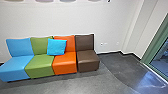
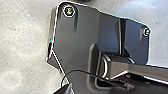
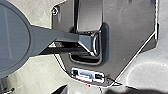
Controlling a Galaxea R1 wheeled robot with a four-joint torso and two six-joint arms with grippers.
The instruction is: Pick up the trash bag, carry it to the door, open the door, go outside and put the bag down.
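A green-framed glass panel stands at the right edge of the head view; whether it is the door itself I cannot tell. In the left wrist view a dark pointed part at the lower edge may belong to my left gripper. A similar dark part shows in the right wrist view, perhaps of my right gripper. A dark rounded shape lies along that picture's lower edge, and I cannot tell what it is. What either gripper holds is unclear.
Blue, green, orange and brown seats stand in a row against the white wall. A blue cushion leans on the green and orange backrests. Grey floor runs in front, with a darker floor area toward the glass.
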